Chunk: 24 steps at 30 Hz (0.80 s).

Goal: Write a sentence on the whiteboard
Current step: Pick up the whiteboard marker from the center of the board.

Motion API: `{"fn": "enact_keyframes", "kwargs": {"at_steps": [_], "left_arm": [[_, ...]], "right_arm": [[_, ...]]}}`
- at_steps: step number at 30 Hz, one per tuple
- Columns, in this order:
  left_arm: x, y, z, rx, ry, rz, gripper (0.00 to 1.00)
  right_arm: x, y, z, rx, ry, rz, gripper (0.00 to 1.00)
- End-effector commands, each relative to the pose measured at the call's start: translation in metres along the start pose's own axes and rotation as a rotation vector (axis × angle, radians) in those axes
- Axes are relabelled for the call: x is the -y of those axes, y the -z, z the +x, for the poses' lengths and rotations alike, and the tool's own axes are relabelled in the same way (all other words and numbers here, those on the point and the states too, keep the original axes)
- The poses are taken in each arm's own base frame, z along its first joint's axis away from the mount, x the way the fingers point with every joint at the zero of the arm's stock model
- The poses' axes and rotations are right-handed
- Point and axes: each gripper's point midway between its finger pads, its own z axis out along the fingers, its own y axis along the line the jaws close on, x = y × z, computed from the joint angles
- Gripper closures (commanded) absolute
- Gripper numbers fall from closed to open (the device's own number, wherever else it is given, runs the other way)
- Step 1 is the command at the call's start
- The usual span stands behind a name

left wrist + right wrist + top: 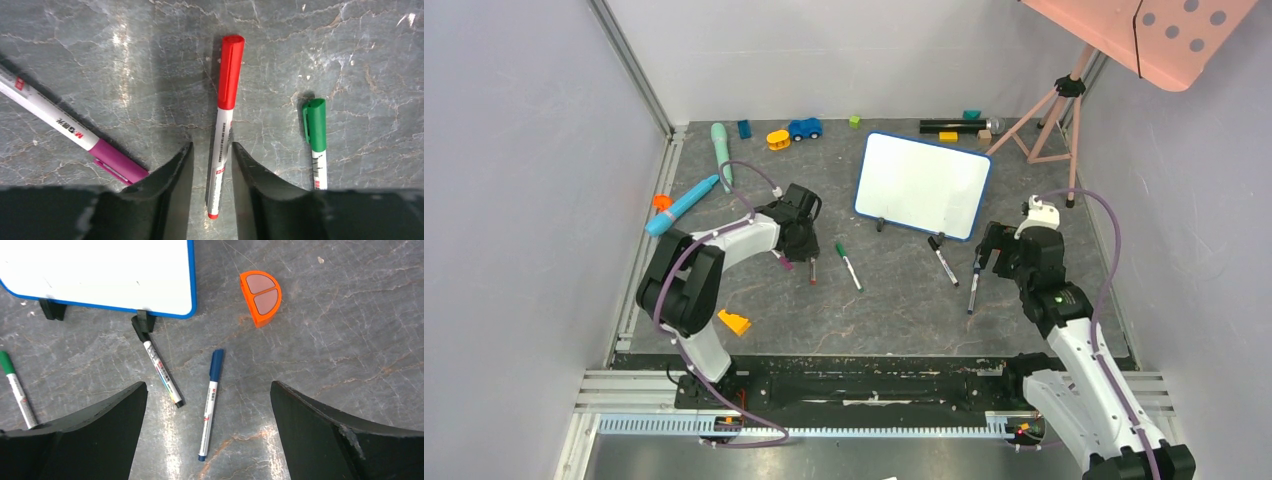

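The whiteboard (921, 185), white with a blue frame, stands propped at the back middle, and its lower edge also shows in the right wrist view (100, 275). Its face is plain white and no sentence shows on it. My left gripper (810, 256) is down at the table over a red marker (223, 135). The marker lies between the fingers (212, 146), with a gap still showing on the left side. My right gripper (992, 258) hangs wide open (208, 385) above a blue marker (210, 405), holding nothing.
A purple marker (70, 132) and a green marker (315, 135) flank the red one. A black marker (159, 365) lies by the board's foot and an orange half-round block (260, 297) to its right. Toys line the back; a tripod (1054, 110) stands far right.
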Motion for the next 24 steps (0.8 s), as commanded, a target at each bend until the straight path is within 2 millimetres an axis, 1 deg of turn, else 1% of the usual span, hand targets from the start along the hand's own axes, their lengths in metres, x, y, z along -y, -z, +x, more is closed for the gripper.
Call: {"fn": "enact_keyframes", "kwargs": {"at_steps": [1, 2, 3, 4, 5, 7, 9, 10, 11, 13, 15, 17, 19, 20, 22, 24], "left_arm": [[0.0, -0.011, 0.021, -0.077, 0.007, 0.006, 0.7], [0.0, -0.009, 0.022, -0.079, 0.004, 0.004, 0.82], [-0.002, -0.006, 0.021, -0.075, 0.0, 0.001, 0.9], [-0.002, 0.0, 0.019, -0.064, -0.003, 0.002, 0.96], [-0.001, 0.006, 0.015, -0.05, -0.007, 0.008, 0.98], [0.007, 0.024, 0.007, -0.016, -0.015, 0.061, 0.98], [0.022, 0.044, -0.001, 0.019, -0.02, 0.153, 0.98], [0.031, 0.054, -0.003, 0.034, -0.019, 0.212, 0.98], [0.04, 0.066, -0.01, 0.066, -0.012, 0.264, 0.98], [0.059, 0.094, -0.024, 0.129, 0.033, 0.378, 0.98], [0.078, 0.122, -0.037, 0.184, 0.096, 0.516, 0.98], [0.093, 0.148, -0.048, 0.219, 0.198, 0.638, 0.98], [0.103, 0.17, -0.056, 0.23, 0.327, 0.734, 0.98], [0.107, 0.177, -0.058, 0.222, 0.396, 0.779, 0.98], [0.118, 0.198, -0.067, 0.236, 0.494, 0.91, 0.98], [0.123, 0.21, -0.072, 0.224, 0.582, 0.984, 0.98]], "right_arm": [[-0.016, 0.004, -0.034, 0.087, -0.04, -0.059, 0.06], [-0.019, 0.003, -0.032, 0.081, -0.044, -0.071, 0.06], [-0.022, 0.001, -0.031, 0.072, -0.047, -0.085, 0.06], [-0.026, 0.0, -0.028, 0.058, -0.047, -0.105, 0.07], [-0.031, -0.001, -0.027, 0.043, -0.045, -0.135, 0.07], [-0.046, -0.002, -0.025, 0.002, -0.029, -0.208, 0.1], [-0.059, -0.003, -0.019, -0.052, -0.01, -0.253, 0.1], [-0.069, -0.003, -0.018, -0.074, 0.007, -0.292, 0.11], [-0.08, -0.003, -0.016, -0.097, 0.017, -0.334, 0.12], [-0.108, 0.001, -0.017, -0.109, 0.026, -0.433, 0.12], [-0.141, 0.01, -0.021, -0.074, 0.02, -0.548, 0.12], [-0.172, 0.019, -0.021, -0.042, -0.021, -0.649, 0.13], [-0.204, 0.032, -0.029, -0.005, -0.098, -0.764, 0.17], [-0.221, 0.043, -0.036, 0.03, -0.113, -0.824, 0.18], [-0.244, 0.058, -0.046, 0.089, -0.136, -0.885, 0.18], [-0.261, 0.071, -0.057, 0.134, -0.164, -0.934, 0.18]]}}
